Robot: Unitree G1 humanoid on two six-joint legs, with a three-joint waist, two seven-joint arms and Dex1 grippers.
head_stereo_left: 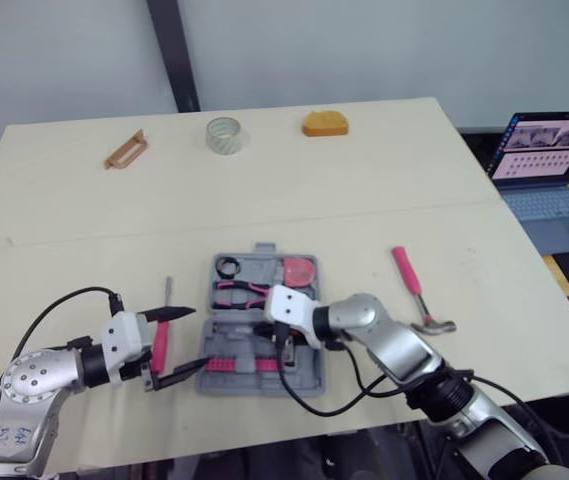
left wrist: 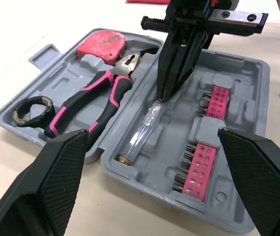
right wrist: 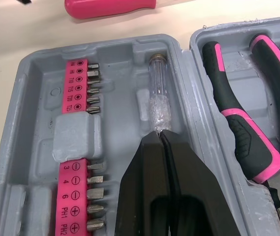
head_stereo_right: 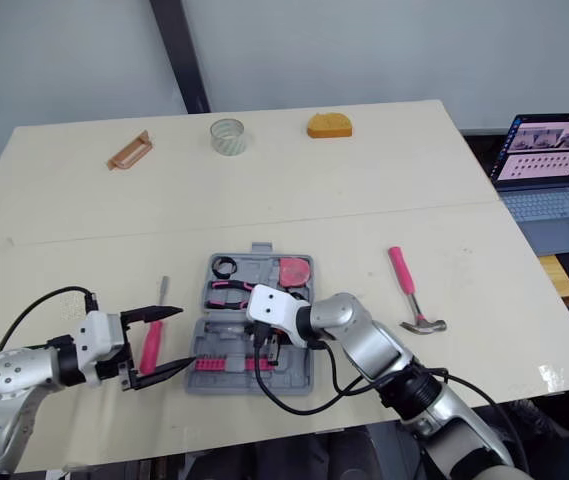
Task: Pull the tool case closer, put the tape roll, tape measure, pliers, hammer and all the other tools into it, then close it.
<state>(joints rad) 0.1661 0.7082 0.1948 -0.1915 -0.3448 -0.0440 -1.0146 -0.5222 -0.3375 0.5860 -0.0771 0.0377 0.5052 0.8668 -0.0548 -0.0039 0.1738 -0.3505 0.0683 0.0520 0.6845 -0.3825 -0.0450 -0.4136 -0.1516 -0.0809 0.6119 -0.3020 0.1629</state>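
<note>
Two claws at the open tool case [head_stereo_left: 314,374]: right claw [right wrist: 160,135] clenched, tips touching a clear-handled tool [right wrist: 157,83] inside; left claw [head_stereo_left: 200,338] released, near a pink screwdriver [head_stereo_left: 161,340] on the tabletop [head_stereo_left: 294,200].

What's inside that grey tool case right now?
One half of the tool case holds pliers, a pink tape measure and a dark ring. The other holds two pink bit strips and a clear-handled tool, whose far end is covered by the shut right gripper.
</note>
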